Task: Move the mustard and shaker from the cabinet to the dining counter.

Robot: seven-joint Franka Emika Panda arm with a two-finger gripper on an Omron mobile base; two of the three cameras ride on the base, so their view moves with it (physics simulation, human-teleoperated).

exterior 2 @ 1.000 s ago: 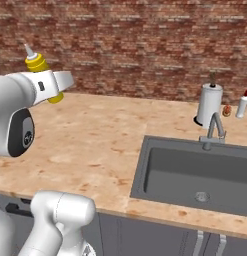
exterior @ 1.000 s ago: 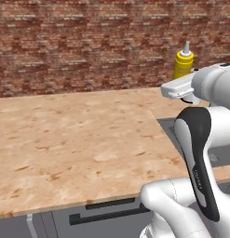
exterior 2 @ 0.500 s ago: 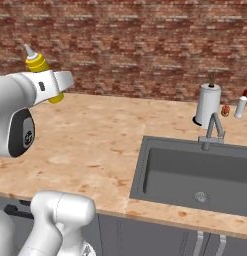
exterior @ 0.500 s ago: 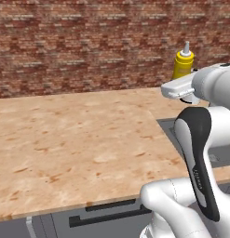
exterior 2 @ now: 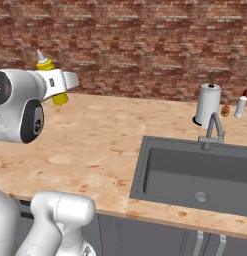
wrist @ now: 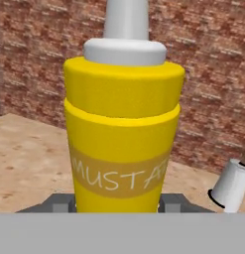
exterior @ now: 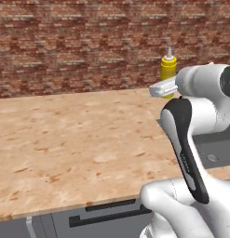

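I am holding the mustard (wrist: pixel 123 134) pinched upright in my claw (wrist: pixel 116 204) over the bench (exterior: pixel 65 139); lowering it straight and releasing only at contact should be avoiding a topple.

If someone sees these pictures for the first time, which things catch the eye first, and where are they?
The yellow mustard bottle stands out: upright, held in the hand above the far part of the light-wood counter, against the red brick wall. Next comes the dark grey sink sunk into the counter at the right, with a white paper towel roll behind it.
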